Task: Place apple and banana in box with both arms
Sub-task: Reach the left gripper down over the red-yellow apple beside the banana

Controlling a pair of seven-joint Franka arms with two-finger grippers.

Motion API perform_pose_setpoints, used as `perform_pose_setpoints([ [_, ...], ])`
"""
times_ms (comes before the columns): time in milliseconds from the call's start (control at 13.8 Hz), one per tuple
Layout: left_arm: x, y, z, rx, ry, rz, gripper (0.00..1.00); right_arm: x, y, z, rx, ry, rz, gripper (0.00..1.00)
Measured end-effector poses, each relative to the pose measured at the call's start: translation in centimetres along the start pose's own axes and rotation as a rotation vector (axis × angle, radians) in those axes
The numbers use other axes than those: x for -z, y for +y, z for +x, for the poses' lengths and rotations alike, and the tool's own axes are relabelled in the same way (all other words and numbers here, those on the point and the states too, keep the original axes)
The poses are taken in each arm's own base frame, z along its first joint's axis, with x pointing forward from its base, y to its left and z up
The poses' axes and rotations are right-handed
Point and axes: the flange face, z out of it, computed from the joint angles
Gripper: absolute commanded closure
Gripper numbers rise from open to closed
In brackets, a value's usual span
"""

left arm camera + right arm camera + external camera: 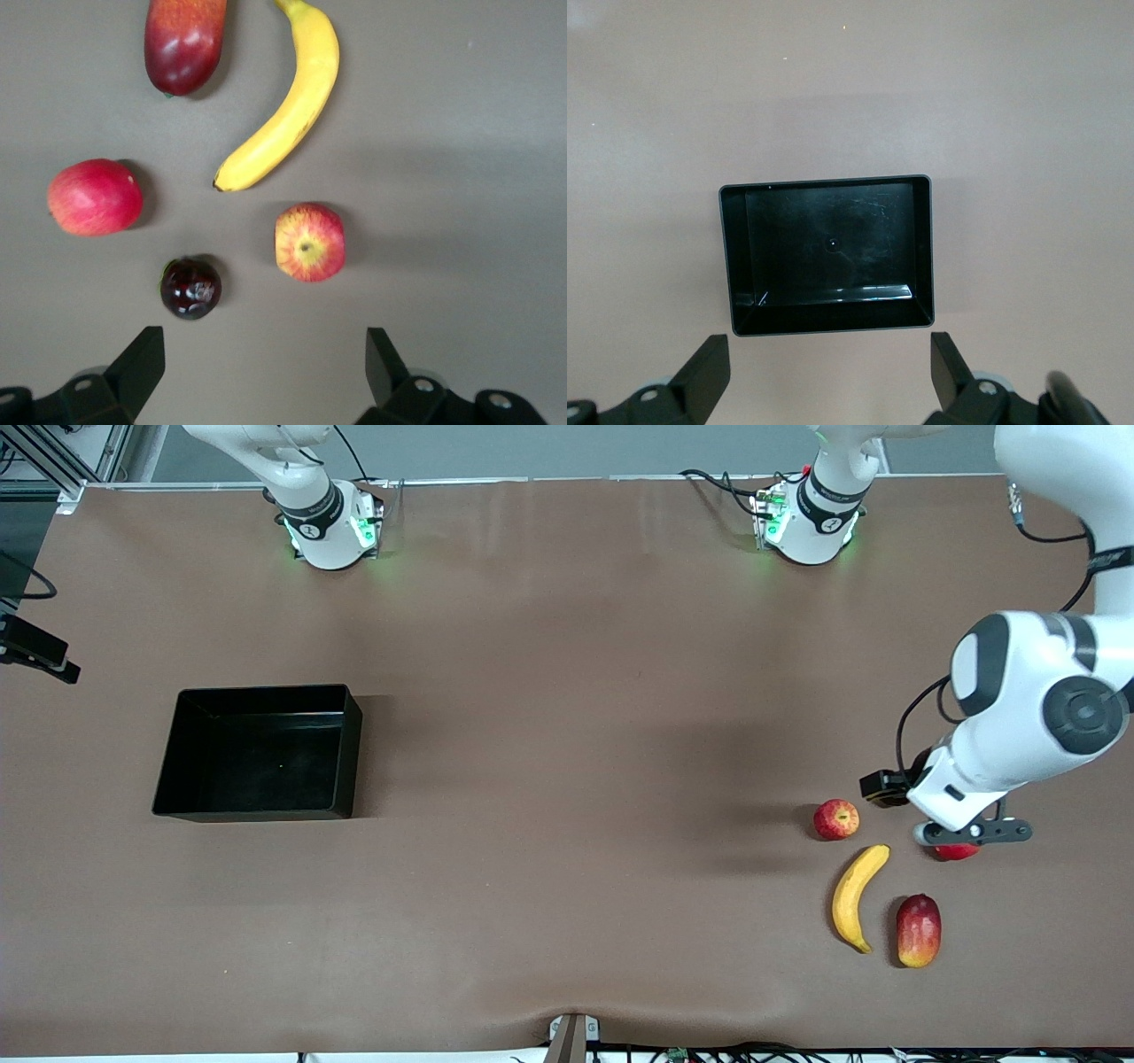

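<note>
**Hovering over the fruit, box unfilled**

Hanging above the fruit cluster at the left arm's end of the desk (pixel 567 691), the left gripper (pixel 266 363) has its jaws spread wide with nothing between them. Its wrist view looks straight down on five fruits. The apple (pixel 836 819), red with yellow streaks and a yellow stem dimple, rests on the desk, farther from the front camera than the banana (pixel 856 897) and close to that fruit's upper tip without touching it. The banana lies curved on the desk, just beside the mango (pixel 918 930), which sits toward the left arm's end of it. A plain red fruit (pixel 957 852) is partly hidden under the left arm's hand in the front view, and a small dark plum (pixel 190 288) shows clearly only in the left wrist view, between the red fruit and the apple.

The box (pixel 257 751) stands well apart from the fruit, toward the right arm's end of the desk, with nothing in it. The right gripper (pixel 831 367) hangs over the desk beside the box, jaws wide apart and holding nothing.
</note>
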Motion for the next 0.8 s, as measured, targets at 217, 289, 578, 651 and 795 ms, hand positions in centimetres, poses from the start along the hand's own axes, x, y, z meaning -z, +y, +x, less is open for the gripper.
perform_pose_setpoints([
  [217,-4.4,0.7,0.9,-0.011,-0.005,-0.004,0.0,-1.2,1.2,0.5,-0.02,-0.02,0.0,0.0],
  [289,-5.8,0.8,1.1,-0.013,-0.013,-0.006,0.0,-1.9,1.8,0.7,-0.031,-0.032,0.001,0.0],
  [578,-9.7,1.1,1.4,-0.016,-0.036,-0.01,0.0,-8.6,5.7,2.8,-0.092,-0.141,0.01,0.0],
  [651,-10.2,1.1,1.4,-0.015,-0.042,-0.01,0.0,-10.3,7.1,3.2,-0.112,-0.165,0.014,0.0],
  [795,-10.7,1.0,1.5,-0.011,-0.044,-0.011,0.33,-13.7,10.3,3.5,-0.128,-0.215,0.027,0.0],
])
